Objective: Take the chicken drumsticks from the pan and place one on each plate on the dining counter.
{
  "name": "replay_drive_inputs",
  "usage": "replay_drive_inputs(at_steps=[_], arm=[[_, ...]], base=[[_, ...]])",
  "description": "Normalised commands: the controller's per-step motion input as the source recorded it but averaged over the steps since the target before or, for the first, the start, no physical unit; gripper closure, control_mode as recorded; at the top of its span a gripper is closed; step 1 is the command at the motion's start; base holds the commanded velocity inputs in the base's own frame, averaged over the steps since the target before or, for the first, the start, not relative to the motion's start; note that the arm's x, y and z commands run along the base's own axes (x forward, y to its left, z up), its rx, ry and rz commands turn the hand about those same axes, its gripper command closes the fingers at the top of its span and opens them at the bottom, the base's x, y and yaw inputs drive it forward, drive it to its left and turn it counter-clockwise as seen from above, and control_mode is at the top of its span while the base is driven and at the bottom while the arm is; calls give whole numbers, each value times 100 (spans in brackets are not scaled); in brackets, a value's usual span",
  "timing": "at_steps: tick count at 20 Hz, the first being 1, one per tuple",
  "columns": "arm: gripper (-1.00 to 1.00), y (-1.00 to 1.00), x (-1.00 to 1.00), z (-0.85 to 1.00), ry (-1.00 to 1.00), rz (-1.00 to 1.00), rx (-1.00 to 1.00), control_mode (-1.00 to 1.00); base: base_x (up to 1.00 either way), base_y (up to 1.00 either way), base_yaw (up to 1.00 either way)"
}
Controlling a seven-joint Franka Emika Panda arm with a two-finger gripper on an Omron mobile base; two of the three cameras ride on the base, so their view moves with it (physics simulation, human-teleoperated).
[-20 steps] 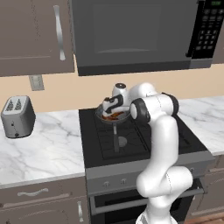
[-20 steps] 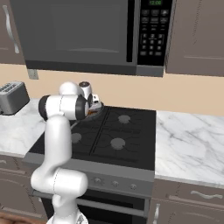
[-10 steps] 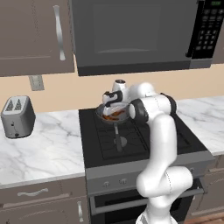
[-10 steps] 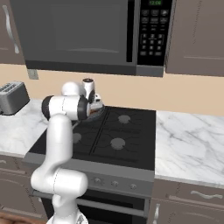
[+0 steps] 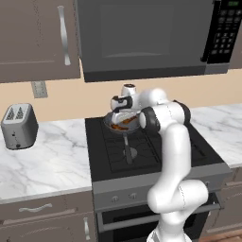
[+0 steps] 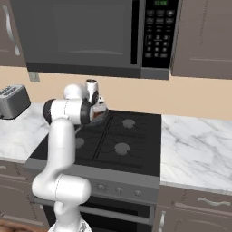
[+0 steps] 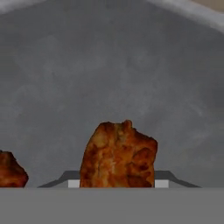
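Observation:
The pan (image 5: 112, 125) sits on the stove's back left burner, its long handle (image 5: 127, 148) pointing forward. My gripper (image 5: 124, 118) reaches down into the pan from the right. In the hand view an orange-brown chicken drumstick (image 7: 118, 154) stands between the fingertips (image 7: 162, 180), which press against both its sides above the grey pan floor (image 7: 113, 65). A second drumstick (image 7: 10, 169) lies at the left edge. From the right base view the gripper (image 6: 98, 108) hangs over the pan rim (image 6: 101, 118). The plates and the dining counter are out of view.
A black gas stove (image 5: 156, 156) carries the pan, with a microwave (image 5: 146, 38) close above it. A grey toaster (image 5: 19, 125) stands on the marble worktop (image 5: 47, 165) to the left. More marble worktop (image 6: 195, 149) lies to the right of the stove.
The hand has risen a little and the fingers have closed from wide open onto the drumstick.

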Motion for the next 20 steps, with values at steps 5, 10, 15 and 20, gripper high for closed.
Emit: replay_drive_inputs(at_steps=[5,10,15,20], arm=[[100,9,-24,40,-22,0,0,-100],[100,1,-36,15,-25,0,0,-100],[100,-1,-4,13,-14,0,0,-100],[100,0,-14,32,-25,0,1,-100]], base=[[0,0,0],[0,0,0],[0,0,0],[0,0,0]])
